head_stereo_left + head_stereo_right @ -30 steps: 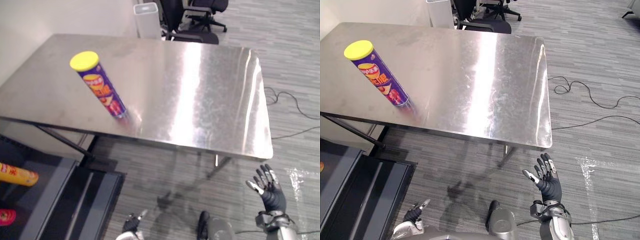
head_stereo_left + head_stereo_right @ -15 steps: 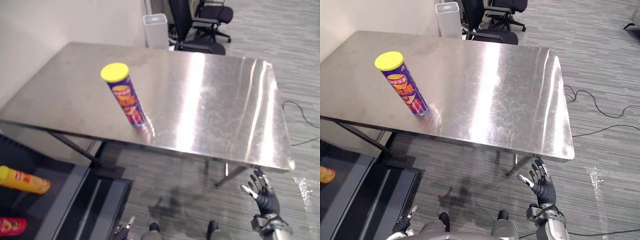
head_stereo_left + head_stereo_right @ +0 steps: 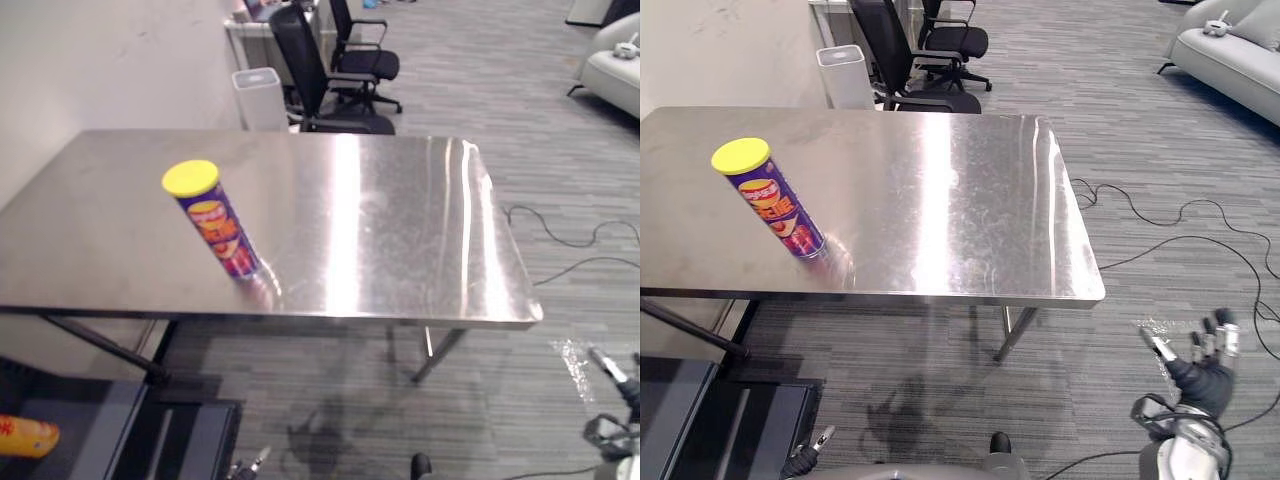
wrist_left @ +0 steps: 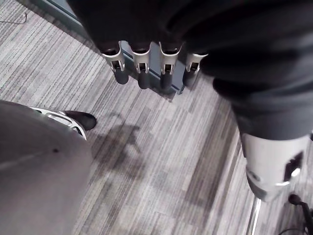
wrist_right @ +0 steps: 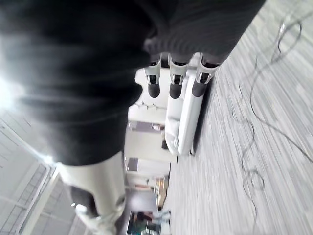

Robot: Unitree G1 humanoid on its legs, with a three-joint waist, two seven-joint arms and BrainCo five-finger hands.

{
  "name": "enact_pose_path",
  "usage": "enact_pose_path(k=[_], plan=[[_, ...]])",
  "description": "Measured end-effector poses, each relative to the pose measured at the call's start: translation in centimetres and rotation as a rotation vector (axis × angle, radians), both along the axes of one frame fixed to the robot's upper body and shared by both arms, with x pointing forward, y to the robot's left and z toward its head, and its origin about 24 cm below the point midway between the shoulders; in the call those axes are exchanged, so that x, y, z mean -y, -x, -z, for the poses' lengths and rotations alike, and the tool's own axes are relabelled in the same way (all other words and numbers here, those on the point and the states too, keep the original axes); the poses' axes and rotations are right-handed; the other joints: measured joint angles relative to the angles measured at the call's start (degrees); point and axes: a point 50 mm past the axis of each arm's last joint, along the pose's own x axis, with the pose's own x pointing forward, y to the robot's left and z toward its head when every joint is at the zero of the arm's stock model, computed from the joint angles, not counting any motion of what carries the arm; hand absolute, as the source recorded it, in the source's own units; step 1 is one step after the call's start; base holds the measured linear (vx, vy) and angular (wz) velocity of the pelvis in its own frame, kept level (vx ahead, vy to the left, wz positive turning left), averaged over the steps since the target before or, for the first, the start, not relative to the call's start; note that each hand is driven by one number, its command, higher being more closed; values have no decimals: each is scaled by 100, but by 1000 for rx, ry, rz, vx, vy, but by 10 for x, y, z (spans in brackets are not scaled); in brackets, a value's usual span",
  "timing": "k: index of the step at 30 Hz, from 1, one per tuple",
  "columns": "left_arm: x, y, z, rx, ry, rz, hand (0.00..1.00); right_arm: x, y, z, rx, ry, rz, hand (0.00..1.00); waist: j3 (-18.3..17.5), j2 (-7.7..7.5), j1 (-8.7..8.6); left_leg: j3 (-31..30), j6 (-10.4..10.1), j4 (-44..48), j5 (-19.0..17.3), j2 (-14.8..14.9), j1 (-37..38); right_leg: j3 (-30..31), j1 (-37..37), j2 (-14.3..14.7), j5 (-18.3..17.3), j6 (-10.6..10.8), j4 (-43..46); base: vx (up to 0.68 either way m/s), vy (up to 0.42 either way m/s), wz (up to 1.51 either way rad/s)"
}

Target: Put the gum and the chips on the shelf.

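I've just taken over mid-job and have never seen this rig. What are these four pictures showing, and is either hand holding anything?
This is a two-legged humanoid robot whose two arms end in fingered hands. The two wide pictures come from a stereo camera on its head, looking down. They show a steel table with one thing on it: the chips can, purple with a yellow lid, standing towards the front on the robot's left. The two close pictures come from a camera on each wrist, looking along the fingers. The left hand hangs over the carpet, fingers straight, empty. The right hand is low at the right, off the table, fingers spread, also empty.
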Motion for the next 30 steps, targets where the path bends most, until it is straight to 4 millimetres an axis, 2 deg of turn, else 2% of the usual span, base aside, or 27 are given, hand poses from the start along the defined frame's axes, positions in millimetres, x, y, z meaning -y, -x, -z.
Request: enact_pose_path(k=[3, 7, 10, 13, 17, 19, 22, 25, 30], plan=[[1, -2, 0, 2, -3, 35, 0, 4, 6, -6, 20, 25, 86, 0, -8, 13, -6, -24, -2, -22, -3, 4, 3, 56, -8, 17, -1, 0, -15, 84, 2, -1], [4, -5, 0, 9, 7, 72, 0, 3, -4, -20, 81, 78, 100, 0, -9, -4, 3, -53, -3, -76, -5, -8, 12, 168, -11, 17, -1, 0, -28, 26, 11, 1], [4, -7, -1, 21, 7, 98, 0, 5, -27, -42, 195, 122, 47, 0, 13, -58, 43, -110, 1, -102, -2, -31, -3, 164, -10, 0, -1, 1, -34, -6, 13, 6], [4, -10, -2, 43, 15, 108, 0, -7, -69, -80, 320, 216, -217, 0, 28, -92, 153, -156, 11, -111, 6, -49, -28, 151, -10, -14, -4, 4, -54, -8, 8, 3], [2, -13, -4, 69, 25, 110, 0, -24, -110, -105, 370, 287, -509, 0, 11, -145, 252, -380, 17, -126, 76, -45, -126, -44, 0, -12, -8, 13, -82, 25, -18, 26], [1, -12, -4, 69, 26, 105, 0, -32, -122, -107, 363, 286, -609, 0, 9, -146, 346, -501, 20, -125, 96, -42, -187, -155, 28, -12, -7, 13, -97, 33, -12, 30], [-3, -1, -3, 51, 32, 90, 0, -48, -136, -102, 328, 270, -768, 0, 15, -157, 382, -763, 23, -128, 122, -45, -240, -415, 151, -19, -7, 12, -115, 37, -6, 40], [-3, 8, -2, 26, 35, 82, 0, -57, -142, -96, 272, 282, -857, 0, 16, -181, 499, -901, 34, -130, 130, -72, -261, -558, 220, -46, -7, 11, -121, 34, 11, 32], [-3, 14, -1, 14, 36, 82, 0, -80, -167, -83, 195, 243, -994, 0, 45, -234, 519, -1145, 89, -215, 271, -196, -418, -843, 217, -156, -5, 12, -157, -10, 12, 27]])
